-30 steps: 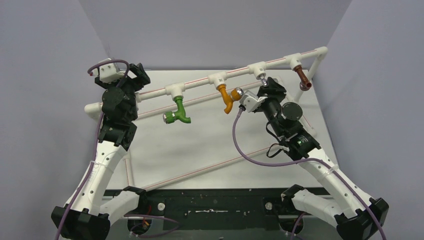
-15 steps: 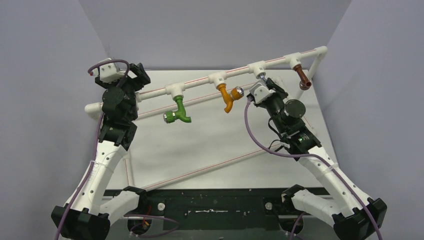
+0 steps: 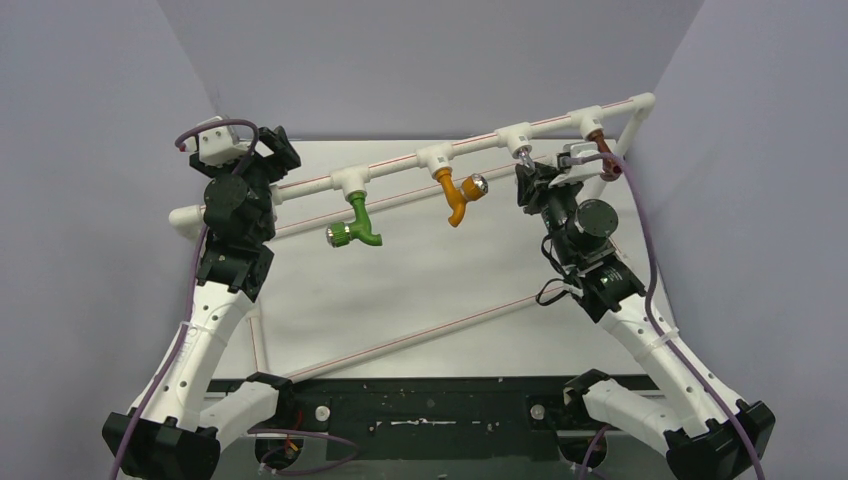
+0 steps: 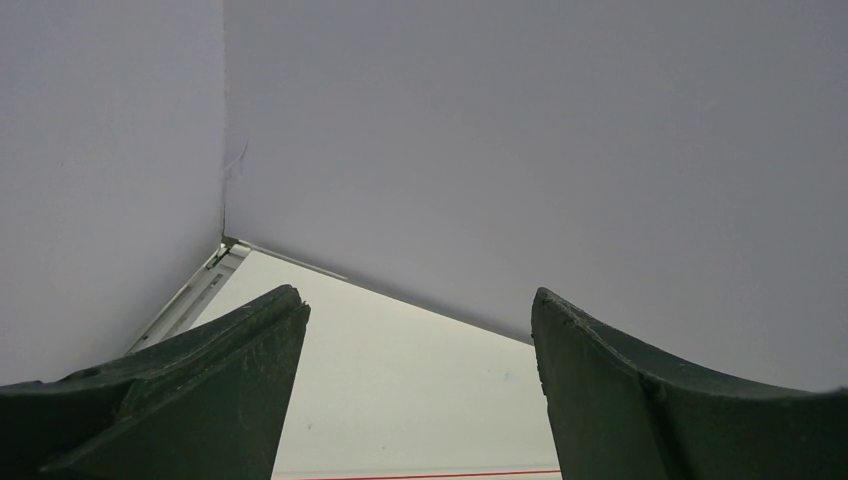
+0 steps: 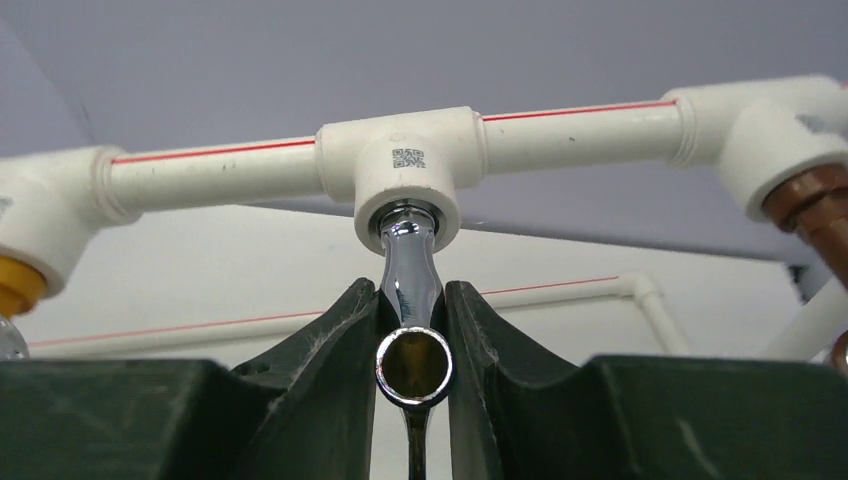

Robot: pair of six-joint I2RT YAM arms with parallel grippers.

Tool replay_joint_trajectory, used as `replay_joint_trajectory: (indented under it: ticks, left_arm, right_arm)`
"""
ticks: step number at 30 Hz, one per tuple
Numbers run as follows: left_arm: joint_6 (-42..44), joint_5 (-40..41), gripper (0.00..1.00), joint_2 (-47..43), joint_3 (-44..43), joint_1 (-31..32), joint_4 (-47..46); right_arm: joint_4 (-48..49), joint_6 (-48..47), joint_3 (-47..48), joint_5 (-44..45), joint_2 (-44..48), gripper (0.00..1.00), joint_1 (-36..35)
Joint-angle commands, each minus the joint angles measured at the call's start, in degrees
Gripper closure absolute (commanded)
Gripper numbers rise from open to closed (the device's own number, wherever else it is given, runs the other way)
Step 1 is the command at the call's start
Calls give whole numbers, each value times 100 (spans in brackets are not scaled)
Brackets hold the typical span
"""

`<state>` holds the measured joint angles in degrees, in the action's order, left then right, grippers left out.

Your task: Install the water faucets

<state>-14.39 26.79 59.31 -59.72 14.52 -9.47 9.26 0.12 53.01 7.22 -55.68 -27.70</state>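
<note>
Right wrist, chrome faucet [image 5: 408, 290] pinched betw jaws, under tee [image 5: 405, 160]

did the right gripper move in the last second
Yes. The right gripper, shut on the chrome faucet, rolled in place under the pipe tee: its white camera swung from the orange faucet side to the brown faucet.

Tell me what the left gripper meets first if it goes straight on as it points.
Nothing lies between the open fingers of the left gripper; the way looks free up to the back wall, though depth is unclear.
</note>
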Motion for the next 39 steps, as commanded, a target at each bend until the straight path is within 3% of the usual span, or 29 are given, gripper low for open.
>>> replay_joint_trajectory:
  ticks: [1,10,19,24,29,33,34,39]
  left_arm:
    - [-99,-51,20,176,560,200,1949]
    - [-99,-44,20,160,563,200,1950]
    - [-90,-57,20,145,570,200,1950]
    - [-88,-45,20,136,568,200,1945]
    - [-89,-34,20,125,568,191,1941]
    - [-81,-30,20,115,584,191,1936]
    - [-81,-18,20,110,585,191,1935]
    - [-90,-67,20,134,578,165,1939]
  right_arm:
    - [991,2488,286,306,244,100,-11]
    - [1467,5575,-103,893,356,100,-3]
    - [1617,8339,-307,944,180,100,-2]
    - [1870,9411,-410,1087,179,100,-3]
    - [1323,10175,-109,1222,119,100,-1]
    - [1427,10199,-107,1269,178,100,67]
    - [1336,10158,-95,1261,209,98,71]
    - [871,10098,-172,1117,295,59,67]
